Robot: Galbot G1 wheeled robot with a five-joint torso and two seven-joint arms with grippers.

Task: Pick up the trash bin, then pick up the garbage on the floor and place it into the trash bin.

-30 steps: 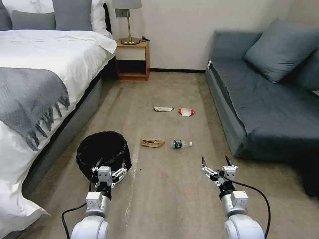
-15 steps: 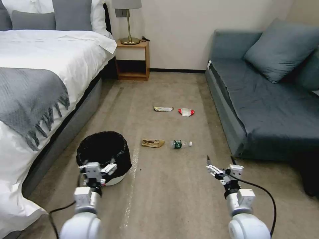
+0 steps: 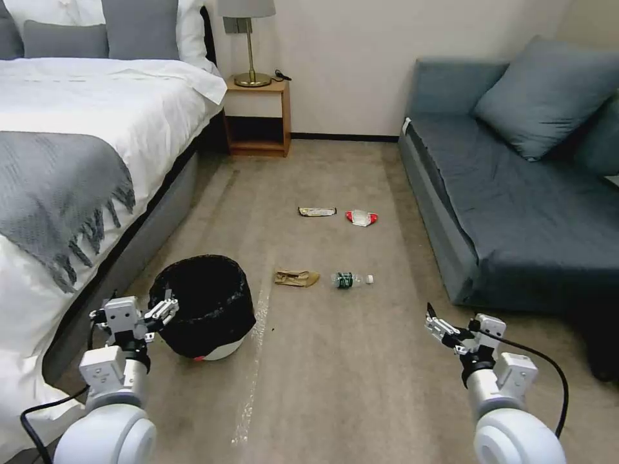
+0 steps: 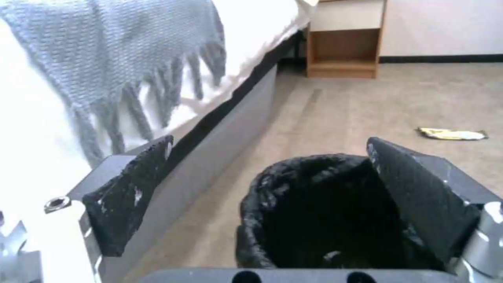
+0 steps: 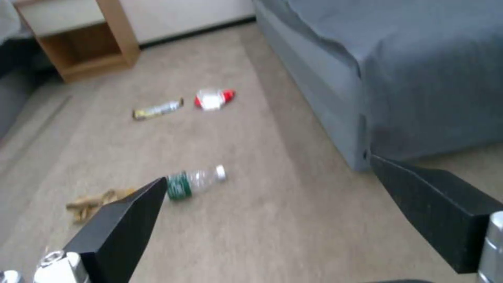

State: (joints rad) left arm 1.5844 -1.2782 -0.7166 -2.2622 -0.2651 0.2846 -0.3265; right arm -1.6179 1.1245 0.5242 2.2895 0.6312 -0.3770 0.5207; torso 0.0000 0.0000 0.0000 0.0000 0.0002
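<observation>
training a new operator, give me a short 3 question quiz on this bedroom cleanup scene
1. True or false: the left claw has lifted the trash bin off the floor.
2. Which litter lies nearest the bin? A) brown paper bag B) bottle C) red-white wrapper
3. Fill in: the right claw is open, holding ____.

Key: 1 false, it hangs open beside the rim on the bed side. 2 A. 3 nothing.
</observation>
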